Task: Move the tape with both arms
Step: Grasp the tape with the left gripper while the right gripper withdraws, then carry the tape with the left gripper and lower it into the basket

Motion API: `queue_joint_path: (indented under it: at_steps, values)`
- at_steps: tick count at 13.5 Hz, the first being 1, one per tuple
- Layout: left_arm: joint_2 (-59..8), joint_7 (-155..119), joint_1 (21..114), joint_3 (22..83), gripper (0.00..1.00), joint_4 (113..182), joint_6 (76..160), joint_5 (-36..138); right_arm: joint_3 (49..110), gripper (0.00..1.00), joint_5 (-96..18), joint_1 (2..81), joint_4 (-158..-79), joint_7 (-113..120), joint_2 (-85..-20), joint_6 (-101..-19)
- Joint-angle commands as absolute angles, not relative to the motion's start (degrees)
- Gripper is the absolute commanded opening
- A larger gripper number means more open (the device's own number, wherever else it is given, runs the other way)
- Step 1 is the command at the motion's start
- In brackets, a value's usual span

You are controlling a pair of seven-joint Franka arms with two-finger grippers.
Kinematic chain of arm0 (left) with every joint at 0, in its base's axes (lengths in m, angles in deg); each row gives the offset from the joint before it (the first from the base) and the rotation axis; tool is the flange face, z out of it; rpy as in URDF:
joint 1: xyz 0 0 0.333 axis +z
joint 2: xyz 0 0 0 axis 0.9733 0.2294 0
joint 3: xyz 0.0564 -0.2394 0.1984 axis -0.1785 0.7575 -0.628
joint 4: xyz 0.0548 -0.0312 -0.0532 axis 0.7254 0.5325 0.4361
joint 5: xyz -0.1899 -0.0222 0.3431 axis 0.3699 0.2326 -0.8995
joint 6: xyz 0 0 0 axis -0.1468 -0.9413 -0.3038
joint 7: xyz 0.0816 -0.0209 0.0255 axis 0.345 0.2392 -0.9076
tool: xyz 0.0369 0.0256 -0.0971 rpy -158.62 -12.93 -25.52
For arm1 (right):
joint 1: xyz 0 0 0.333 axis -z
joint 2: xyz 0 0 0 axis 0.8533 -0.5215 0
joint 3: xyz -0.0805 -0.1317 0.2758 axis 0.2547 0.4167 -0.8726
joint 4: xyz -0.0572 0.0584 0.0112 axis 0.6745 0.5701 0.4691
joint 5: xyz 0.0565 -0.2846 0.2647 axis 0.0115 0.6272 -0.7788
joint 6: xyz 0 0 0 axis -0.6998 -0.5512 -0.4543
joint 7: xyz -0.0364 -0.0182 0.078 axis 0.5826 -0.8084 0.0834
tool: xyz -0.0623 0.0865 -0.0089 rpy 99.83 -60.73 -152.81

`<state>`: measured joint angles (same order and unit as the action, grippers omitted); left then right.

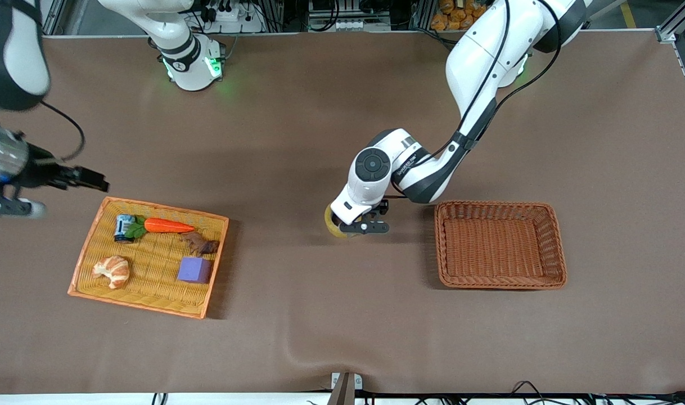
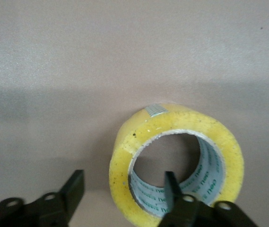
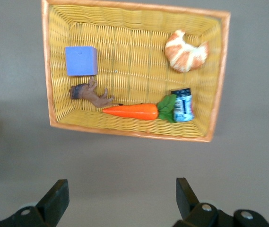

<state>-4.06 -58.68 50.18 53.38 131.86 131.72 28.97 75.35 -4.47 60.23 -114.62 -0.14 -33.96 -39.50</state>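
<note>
We see the left end effector (image 2: 125, 189) open around 1 wall of the glossy translucent yellow tape roll (image 2: 177, 165) lying on the brown surface (image 1: 297, 129), between the yellow wicker tray (image 1: 82, 264) and brown woven basket (image 1: 556, 247). The slick rim could slip. The right end effector (image 3: 120, 194) moves open over the table beside the tray.

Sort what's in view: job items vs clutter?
Job:
- translucent yellowish ring-shaped tape roll, on the table
- left gripper, open, one finger in the roll's hole
- right gripper, open, moving over the table by the yellow wicker tray

Lying about:
- purple cube
- orange carrot
- croissant
- brown wicker basket
</note>
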Motion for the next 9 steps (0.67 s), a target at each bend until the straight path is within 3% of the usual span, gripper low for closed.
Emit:
queue_joint_path:
  at_steps: [1,3,5,9]
  values:
    - [-2.50,-58.81,49.40,52.98,0.41,130.60,133.20,26.43,73.67,1.00,-2.09,61.29,-111.51,2.95,-32.13,-35.15]
    - [-3.19,-58.98,49.67,52.98,0.00,130.51,133.38,26.07,73.49,1.00,-2.08,61.99,-107.37,3.30,-32.31,-31.19]
    - [-5.55,-59.42,51.33,53.15,0.00,131.12,132.34,27.04,73.32,1.00,-2.26,62.00,-104.11,3.75,-32.57,-28.90]
    - [-17.68,-58.55,62.48,58.77,0.00,133.15,113.93,27.92,73.40,1.00,-3.14,61.82,-103.05,1.82,-32.66,-27.66]
